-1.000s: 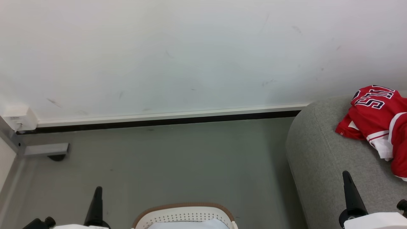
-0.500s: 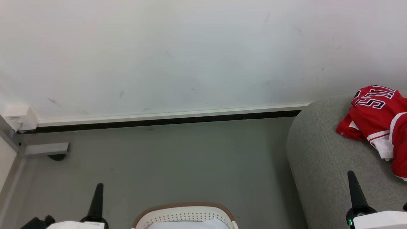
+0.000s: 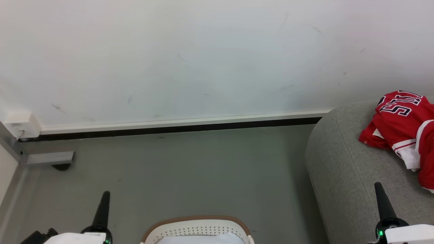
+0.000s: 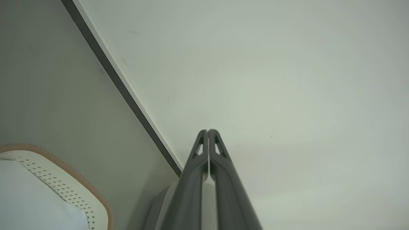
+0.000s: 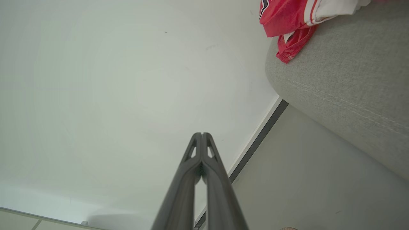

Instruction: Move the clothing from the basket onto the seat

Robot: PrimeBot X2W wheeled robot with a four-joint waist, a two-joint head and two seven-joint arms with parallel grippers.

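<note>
Pale wall [image 3: 203, 51] fills the far side, meeting the grey floor [image 3: 186, 169] along a white-and-black skirting strip [image 3: 179, 123]. At far left a small white box [image 3: 20, 123] sits on the wall. Near left, the left pincer [image 3: 105, 194] points up, its two dark fingers pressed together with nothing between them. Just right of it, at the near edge, the basket [image 3: 196, 218] stands on the floor, its tan rim and holed white wall in view. Further right is the seat [image 3: 339, 162], the right pincer [image 3: 378, 184] over its near part, fingers pressed together and holding nothing. On the seat at far right lies the clothing [image 3: 400, 122], red with lettering.
</note>
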